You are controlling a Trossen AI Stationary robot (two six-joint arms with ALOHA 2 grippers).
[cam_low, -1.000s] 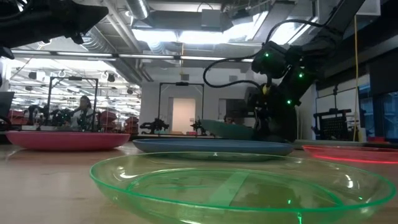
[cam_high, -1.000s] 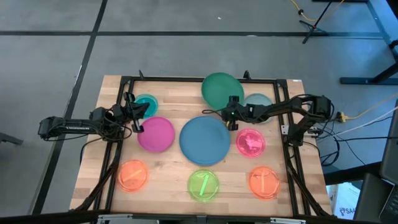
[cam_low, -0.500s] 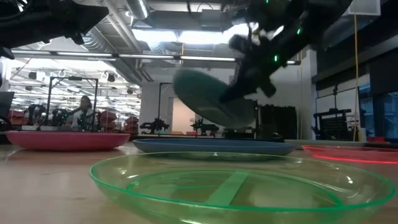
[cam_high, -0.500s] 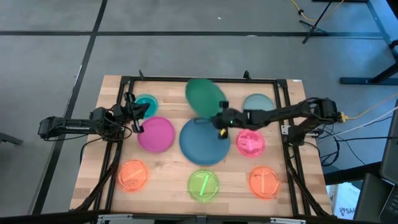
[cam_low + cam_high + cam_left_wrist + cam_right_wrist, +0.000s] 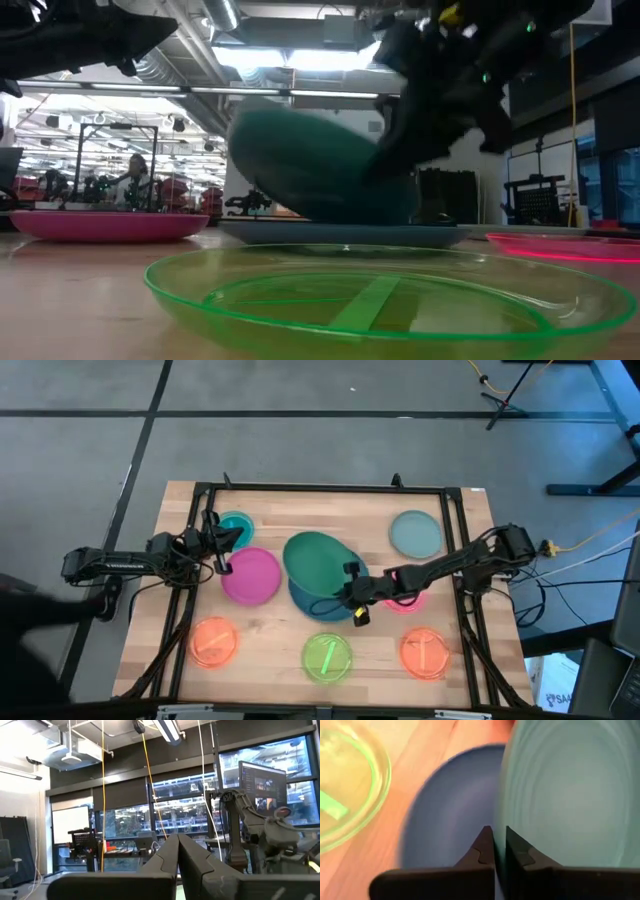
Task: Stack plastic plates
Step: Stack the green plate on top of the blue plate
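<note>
The large teal plate (image 5: 316, 562) is in my right gripper (image 5: 352, 597) and is tilted above the large blue plate (image 5: 322, 606), which lies flat on the table's middle. In the low view the teal plate (image 5: 310, 168) slopes down toward the blue plate (image 5: 340, 233). I cannot tell whether the two touch. My left gripper (image 5: 221, 554) is shut and hovers between the cyan plate (image 5: 238, 525) and the magenta plate (image 5: 251, 576). The grey-blue plate (image 5: 415, 533) lies at the far right. My right arm covers most of the red-pink plate (image 5: 410, 601). My right gripper pinches the teal plate's rim (image 5: 506, 815) between its two fingers, at the plate's near-right edge. The fingers (image 5: 482, 847) come in slanting from the table's right. The plate is tilted, its held edge toward the near side, with the blue plate (image 5: 450, 815) beneath it.
Along the near edge lie an orange plate (image 5: 213, 642), the lime plate (image 5: 327, 657) and a second orange plate (image 5: 424, 652). A black frame (image 5: 300, 488) runs round the tabletop. Bare wood shows at the far side, between the cyan and grey-blue plates.
My right gripper has lifted the teal plate off the far middle of the table. It has carried the plate toward the near edge and leftward, over the blue plate. The plate has tipped from flat to tilted. The grey-blue plate now shows in full.
</note>
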